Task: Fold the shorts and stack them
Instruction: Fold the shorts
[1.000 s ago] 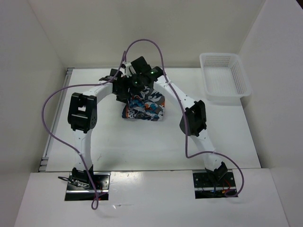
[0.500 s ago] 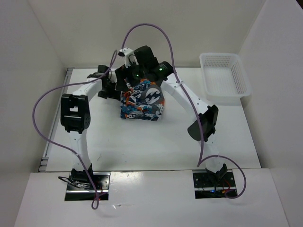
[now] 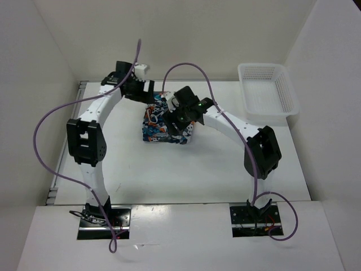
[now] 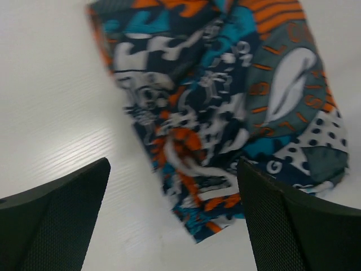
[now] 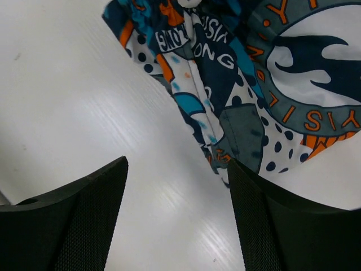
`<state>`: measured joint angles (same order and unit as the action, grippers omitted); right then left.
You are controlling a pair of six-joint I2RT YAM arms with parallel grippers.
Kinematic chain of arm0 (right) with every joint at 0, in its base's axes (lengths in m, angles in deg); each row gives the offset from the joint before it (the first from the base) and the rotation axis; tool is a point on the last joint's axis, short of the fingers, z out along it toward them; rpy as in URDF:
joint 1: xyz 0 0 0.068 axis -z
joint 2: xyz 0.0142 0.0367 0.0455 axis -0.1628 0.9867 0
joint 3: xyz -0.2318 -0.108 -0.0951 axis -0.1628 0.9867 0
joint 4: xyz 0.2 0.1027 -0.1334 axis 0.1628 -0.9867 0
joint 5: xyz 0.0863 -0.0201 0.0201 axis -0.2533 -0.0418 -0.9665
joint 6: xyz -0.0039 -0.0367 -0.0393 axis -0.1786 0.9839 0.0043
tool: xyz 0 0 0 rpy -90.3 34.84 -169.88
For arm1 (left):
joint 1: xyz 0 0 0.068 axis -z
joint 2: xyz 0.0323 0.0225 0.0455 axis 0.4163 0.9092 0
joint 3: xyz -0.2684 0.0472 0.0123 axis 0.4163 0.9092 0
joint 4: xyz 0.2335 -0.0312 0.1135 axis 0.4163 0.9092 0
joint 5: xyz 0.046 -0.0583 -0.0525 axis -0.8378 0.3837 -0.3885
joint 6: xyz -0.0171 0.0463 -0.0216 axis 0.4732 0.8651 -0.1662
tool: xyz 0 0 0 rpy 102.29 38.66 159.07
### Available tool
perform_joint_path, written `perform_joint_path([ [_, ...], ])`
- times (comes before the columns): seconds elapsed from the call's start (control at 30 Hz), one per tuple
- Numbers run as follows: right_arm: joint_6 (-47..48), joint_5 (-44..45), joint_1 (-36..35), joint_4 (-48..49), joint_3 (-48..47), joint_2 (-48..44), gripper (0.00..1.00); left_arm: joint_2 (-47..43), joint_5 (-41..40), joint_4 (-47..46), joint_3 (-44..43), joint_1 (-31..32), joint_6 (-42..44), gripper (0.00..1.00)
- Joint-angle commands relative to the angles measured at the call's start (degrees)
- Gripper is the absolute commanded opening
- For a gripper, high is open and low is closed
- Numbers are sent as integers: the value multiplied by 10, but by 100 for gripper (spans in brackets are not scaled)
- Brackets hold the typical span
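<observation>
Top view: the shorts (image 3: 163,129) are seen as a loose, roughly square bundle on the white table (image 3: 169,169), approx. mid-table and toward the far side, well apart from the white mesh basket (image 3: 265,68) at the far right corner. The left gripper (image 3: 144,90) is held over the bundle's far-left corner, and the right gripper (image 3: 176,113) is poised above its right half. Whether either touches the cloth can't be told from here. Left wrist view: the left gripper (image 4: 172,169) is shown w/ fingers (image 4: 56,220) spread wide and nothing btw them. The shorts (image 4: 225,107) lie on the table (image 4: 51,113) below, w/ layered edges visible and one corner pointing toward the cam. Right wrist view: the right gripper (image 5: 177,164) is likewise released, fingers (image 5: 282,226) parted and empty. A folded edge and seam of the shorts (image 5: 271,73) are seen just beyond the tips, w/ bare table (image 5: 73,101) beside them. Progress, as judged: the folding doesn't look largely done, since the fabric lies loose and rumpled, w/ no legs trailing, and a slightly ragged edge may need tidying. Whether the bundle is one pair or several stacked can't be told, so the stacking part is left unconfirmed; only this one bundle is in view. Surface & room: a smooth, matte-white tabletop w/ faint grain is seen, enclosed by plain white walls (image 3: 51,68) on three sides.
</observation>
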<state>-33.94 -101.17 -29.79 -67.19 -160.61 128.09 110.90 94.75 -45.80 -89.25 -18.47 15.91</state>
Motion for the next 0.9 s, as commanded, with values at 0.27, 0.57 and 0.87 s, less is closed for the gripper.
perform_joint_path([
  [0.27,102,66,-12,162,44,44,78,132,16,11,-63,61,2,100],
  [0.57,141,77,-36,178,93,60,33,156,25,23,-69,49,2,50],
  [0.87,166,94,-60,220,188,31,0,168,-14,18,-155,42,2,14],
])
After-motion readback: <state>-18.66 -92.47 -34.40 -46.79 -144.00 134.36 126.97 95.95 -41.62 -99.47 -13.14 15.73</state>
